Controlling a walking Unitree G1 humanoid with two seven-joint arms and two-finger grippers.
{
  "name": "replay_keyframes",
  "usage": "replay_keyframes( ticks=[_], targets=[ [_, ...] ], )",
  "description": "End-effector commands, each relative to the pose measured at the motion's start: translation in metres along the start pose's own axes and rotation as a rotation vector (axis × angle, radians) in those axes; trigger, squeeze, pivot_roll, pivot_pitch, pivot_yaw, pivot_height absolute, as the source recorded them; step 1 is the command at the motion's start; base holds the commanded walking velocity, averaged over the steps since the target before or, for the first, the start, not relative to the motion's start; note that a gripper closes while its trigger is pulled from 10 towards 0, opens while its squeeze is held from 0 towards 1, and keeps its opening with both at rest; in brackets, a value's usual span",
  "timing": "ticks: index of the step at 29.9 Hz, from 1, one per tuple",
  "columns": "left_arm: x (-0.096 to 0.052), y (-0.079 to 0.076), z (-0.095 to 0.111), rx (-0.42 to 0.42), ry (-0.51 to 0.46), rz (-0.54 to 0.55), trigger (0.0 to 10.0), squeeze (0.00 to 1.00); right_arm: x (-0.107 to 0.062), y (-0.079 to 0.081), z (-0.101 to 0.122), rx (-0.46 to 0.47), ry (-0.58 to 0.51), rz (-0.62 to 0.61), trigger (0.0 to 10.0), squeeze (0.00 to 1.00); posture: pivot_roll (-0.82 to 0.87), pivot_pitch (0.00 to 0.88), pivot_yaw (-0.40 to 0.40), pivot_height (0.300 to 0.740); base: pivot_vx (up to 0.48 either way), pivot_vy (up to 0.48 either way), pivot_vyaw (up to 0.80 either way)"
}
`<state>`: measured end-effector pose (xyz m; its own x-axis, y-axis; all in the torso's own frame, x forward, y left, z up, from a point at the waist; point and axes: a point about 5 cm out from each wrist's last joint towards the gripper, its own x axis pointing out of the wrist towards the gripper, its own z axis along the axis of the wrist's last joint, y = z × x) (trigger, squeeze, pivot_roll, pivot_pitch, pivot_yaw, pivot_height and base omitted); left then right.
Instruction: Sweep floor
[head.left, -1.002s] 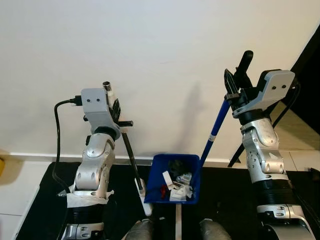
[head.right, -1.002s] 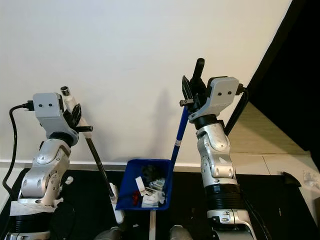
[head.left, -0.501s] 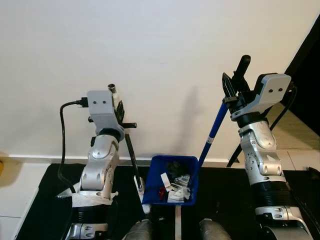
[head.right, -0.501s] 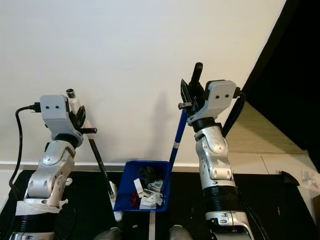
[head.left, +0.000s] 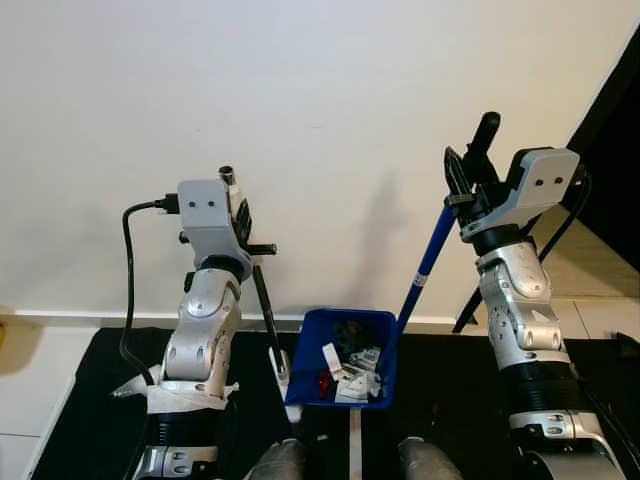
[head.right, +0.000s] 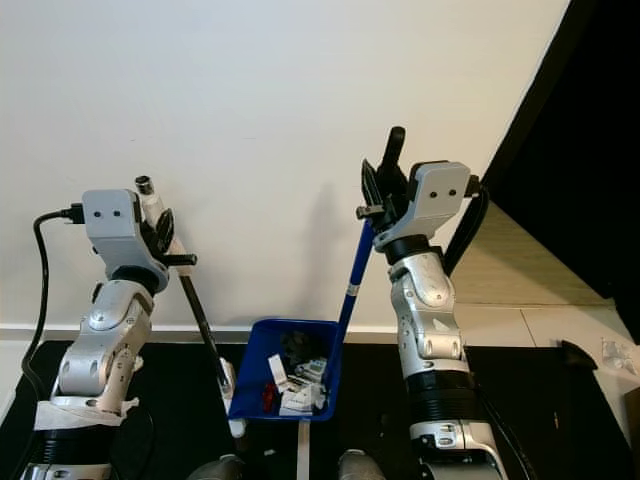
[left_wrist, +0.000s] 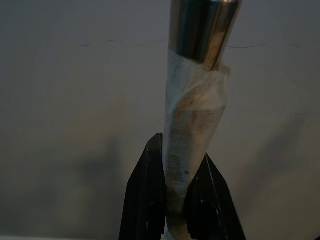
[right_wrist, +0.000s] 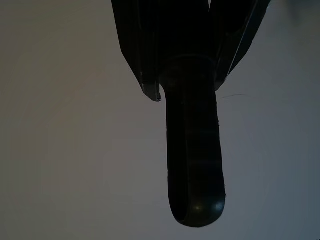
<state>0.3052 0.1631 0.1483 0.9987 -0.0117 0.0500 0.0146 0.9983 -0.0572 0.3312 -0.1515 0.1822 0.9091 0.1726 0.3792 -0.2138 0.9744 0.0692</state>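
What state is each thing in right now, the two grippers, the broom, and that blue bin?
Left gripper: shut on the broom handle's taped top end.
Right gripper: shut on the dustpan handle, held high.
Broom handle: slanting down to the floor, beside the dustpan.
Dustpan handle: blue, tilted, running down to the dustpan.
Dustpan: blue, holding swept-up litter, low by the black mat.

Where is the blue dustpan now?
In the left eye view, the blue dustpan hangs low at centre, between both arms, by the wall, debris inside.

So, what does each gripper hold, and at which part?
Left gripper holds the broom near its taped top end. Right gripper holds the blue dustpan by its long handle's black top grip.
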Motion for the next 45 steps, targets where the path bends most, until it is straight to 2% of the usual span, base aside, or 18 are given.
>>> replay_keyframes(
  ticks=[1, 24, 45],
  targets=[
    [0.0003, -0.0013, 0.0036, -0.011, -0.030, -0.001, 10.0, 0.00, 0.0018, 0.0020, 0.0044, 0.011, -0.038, -0.003, 10.0, 0.00, 0.00, 0.007, 0.021, 0.740, 0.000, 0.000, 0.00],
    [-0.0001, -0.0029, 0.0049, -0.023, -0.044, 0.002, 10.0, 0.00, 0.0019, 0.0019, 0.0020, 0.011, -0.032, -0.006, 10.0, 0.00, 0.01, 0.013, 0.018, 0.740, 0.000, 0.000, 0.00],
    [-0.0007, -0.0020, 0.0044, -0.025, -0.043, 0.007, 10.0, 0.00, 0.0011, 0.0022, 0.0003, 0.011, -0.028, -0.004, 10.0, 0.00, 0.01, 0.014, 0.017, 0.740, -0.281, 0.000, 0.00]
  ],
)
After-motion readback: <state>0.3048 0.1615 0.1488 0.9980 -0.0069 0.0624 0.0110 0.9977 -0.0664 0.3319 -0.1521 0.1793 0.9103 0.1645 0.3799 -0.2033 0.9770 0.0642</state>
